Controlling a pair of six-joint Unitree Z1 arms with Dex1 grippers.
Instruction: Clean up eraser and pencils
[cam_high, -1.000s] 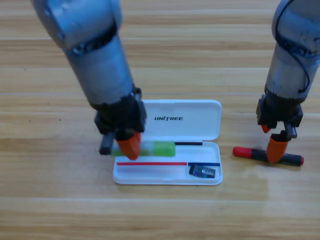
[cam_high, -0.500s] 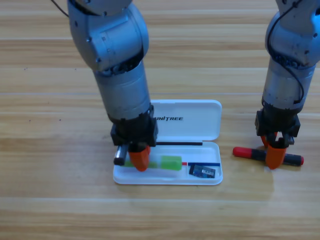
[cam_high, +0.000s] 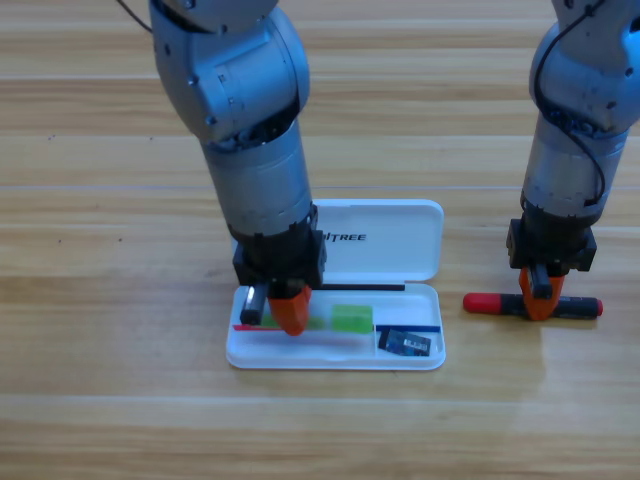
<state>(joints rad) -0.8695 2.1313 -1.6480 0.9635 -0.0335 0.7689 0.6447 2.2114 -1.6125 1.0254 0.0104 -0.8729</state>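
The thick green pencil (cam_high: 351, 318) is held just above the tray of the open white case (cam_high: 335, 361). My left gripper (cam_high: 290, 312) is shut on its left part and hides that end. At the tray's right end lies the small dark eraser (cam_high: 405, 342). On the table to the right of the case is the black marker with a red cap (cam_high: 486, 301). My right gripper (cam_high: 539, 296) points down onto the marker's middle, jaws closed around it.
The case's lid (cam_high: 400, 235) lies open flat behind the tray. Both grey arms come down from the top edge, the left one covering the lid's left end.
The left gripper carried the green pencil rightward and down towards the tray. The right gripper's jaws closed on the marker, which turned slightly more level.
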